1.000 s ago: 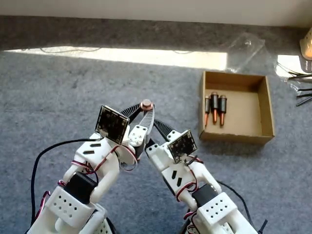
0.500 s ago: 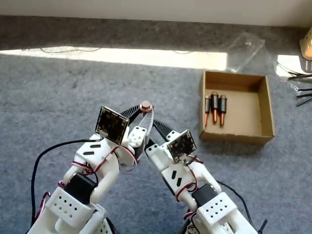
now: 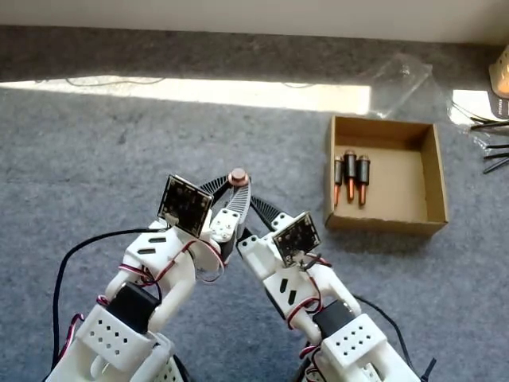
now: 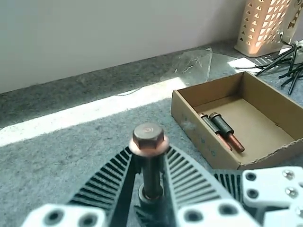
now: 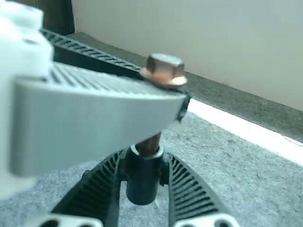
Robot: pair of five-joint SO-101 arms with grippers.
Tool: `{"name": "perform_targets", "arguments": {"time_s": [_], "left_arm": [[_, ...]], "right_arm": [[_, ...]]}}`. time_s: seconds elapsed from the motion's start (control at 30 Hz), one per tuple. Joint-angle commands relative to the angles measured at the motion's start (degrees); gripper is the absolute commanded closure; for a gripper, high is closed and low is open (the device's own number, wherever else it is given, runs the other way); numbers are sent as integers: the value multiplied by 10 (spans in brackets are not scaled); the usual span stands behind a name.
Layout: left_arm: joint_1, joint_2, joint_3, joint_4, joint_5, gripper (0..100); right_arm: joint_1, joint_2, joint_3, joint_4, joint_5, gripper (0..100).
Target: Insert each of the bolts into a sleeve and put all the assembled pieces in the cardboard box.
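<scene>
**Two arms meet in a peak, bolt standing over sleeve**

In the high view we see the left arm rising from 7 o'clock of the frame. Its elbow is folded and its wrist leans toward 1 o'clock. The left gripper (image 4: 150, 158) is closed narrow on the shank of the bolt (image 4: 148, 137), just under the copper flanged head, and the bolt stands upright. The two arms form a peak over the middle of the grey carpet (image 3: 95, 151), with the bolt's head at its tip. The right arm comes up from 5 o'clock and leans toward 11 o'clock. The right gripper (image 5: 143, 165) sits lower than the left one, its black ribbed fingers clamped on the dark sleeve (image 5: 142, 184). The bolt's lower end enters the sleeve's top, and bare shank shows between head and sleeve. At 3 o'clock of the bolt, well apart, lies the cardboard box (image 3: 386, 225), holding three assembled pieces (image 3: 350, 177) side by side near its 9 o'clock wall. A clear plastic bag (image 3: 402, 76) lies at 12 o'clock of the box
</scene>
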Motion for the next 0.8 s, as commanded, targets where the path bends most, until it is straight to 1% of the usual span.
{"name": "perform_targets", "arguments": {"time_s": [0.0, 0.13, 0.57, 0.77], "left_arm": [[-13, -6, -1, 0, -1, 994], [-13, -6, 15, -3, -2, 994], [-14, -6, 14, -4, -2, 992], [-12, -6, 57, -69, 3, 993]], "right_arm": [[12, -4, 29, -19, 4, 994], [12, -4, 29, -19, 4, 994], [12, -4, 29, -19, 4, 994], [12, -4, 29, -19, 3, 994]]}}
